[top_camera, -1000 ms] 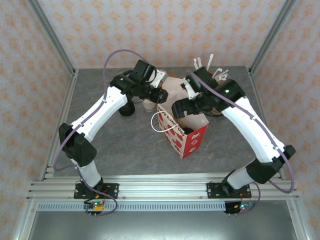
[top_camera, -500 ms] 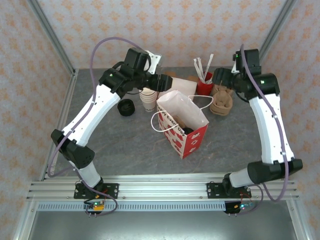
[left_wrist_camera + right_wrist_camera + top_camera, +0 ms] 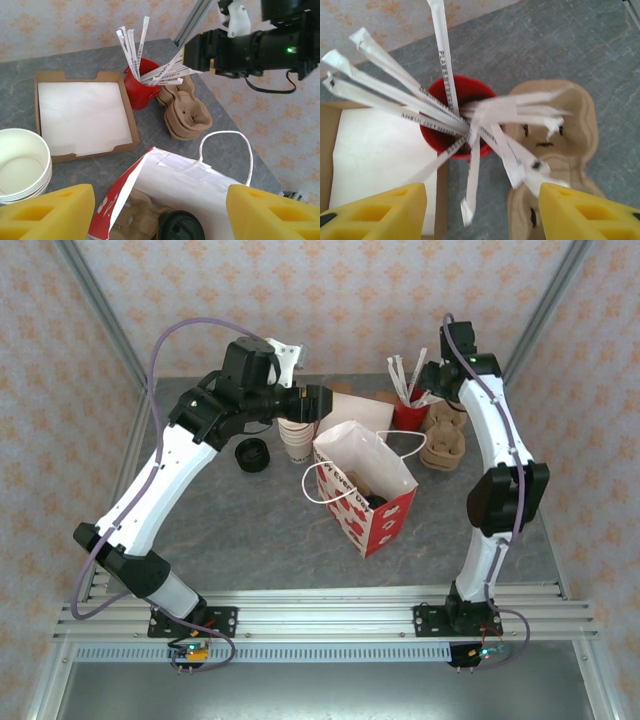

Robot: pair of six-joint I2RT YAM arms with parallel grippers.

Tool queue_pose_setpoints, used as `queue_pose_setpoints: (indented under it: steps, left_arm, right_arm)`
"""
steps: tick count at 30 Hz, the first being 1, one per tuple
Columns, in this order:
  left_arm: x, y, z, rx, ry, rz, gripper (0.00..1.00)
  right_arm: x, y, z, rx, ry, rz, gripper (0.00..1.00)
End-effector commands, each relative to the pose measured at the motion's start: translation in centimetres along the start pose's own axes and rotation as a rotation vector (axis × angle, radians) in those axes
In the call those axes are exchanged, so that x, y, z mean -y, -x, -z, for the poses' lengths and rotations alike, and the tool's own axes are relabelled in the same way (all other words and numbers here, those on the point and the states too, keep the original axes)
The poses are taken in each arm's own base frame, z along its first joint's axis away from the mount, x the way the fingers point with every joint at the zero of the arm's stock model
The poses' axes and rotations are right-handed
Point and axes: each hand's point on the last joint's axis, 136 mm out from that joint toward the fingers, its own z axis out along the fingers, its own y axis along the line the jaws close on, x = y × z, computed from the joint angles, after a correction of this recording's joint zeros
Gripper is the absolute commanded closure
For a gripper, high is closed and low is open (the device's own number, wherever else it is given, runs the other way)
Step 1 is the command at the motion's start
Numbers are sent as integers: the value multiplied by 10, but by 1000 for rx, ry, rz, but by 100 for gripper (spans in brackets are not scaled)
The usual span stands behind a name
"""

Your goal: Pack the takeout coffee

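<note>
The takeout coffee (image 3: 180,226) sits inside the red gift bag (image 3: 390,518), black lid up. Just behind, the left gripper (image 3: 160,212) hovers with fingers spread wide, empty. Farther back, the right gripper (image 3: 480,207), over the bag a second ago, now hangs above the red straw cup (image 3: 476,89), fingers wide apart, empty
</note>
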Motion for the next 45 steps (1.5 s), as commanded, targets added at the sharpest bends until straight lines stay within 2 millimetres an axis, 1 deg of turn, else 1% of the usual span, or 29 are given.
queue_pose_setpoints:
  steps: [1,4,8,12,16,19,22,26,29,33,36,38,41,45]
  left_arm:
    - [-5,-2,6,7,32,8,29]
    - [-7,-5,5,-5,41,5,30]
    - [-9,-7,4,-12,50,2,30]
    - [-10,-9,2,-21,53,-2,30]
    - [-11,-10,2,-30,58,-10,30]
    - [-12,-12,2,-34,63,-15,30]
    - [-13,-13,2,-39,70,-19,30]
    - [-14,-15,0,-43,72,-19,30]
    - [-14,-15,0,-45,70,-18,30]
    - [-15,-16,1,-44,71,-20,30]
    - [-14,-16,2,-42,69,-21,30]
    - [-14,-16,3,-41,68,-22,30]
    - [-14,-16,5,-38,69,-23,30]
    - [-14,-18,6,-33,66,-25,30]
  right_arm:
    - [3,26,0,68,-28,9,40]
    - [4,29,-14,53,-42,15,40]
    - [4,30,-31,35,-43,15,45]
    - [3,31,-41,26,-46,14,47]
    - [1,31,-52,16,-42,17,55]
    - [0,31,-56,15,-41,21,62]
    - [-1,33,-55,22,-42,24,70]
    - [-1,35,-51,22,-38,30,76]
    - [-4,38,-43,27,-24,31,82]
    - [-7,46,-25,49,-2,28,89]
    - [-10,51,-9,66,21,24,90]
    - [-11,54,5,79,32,24,90]
    - [-12,61,31,111,47,23,90]
    - [-14,65,75,151,88,11,90]
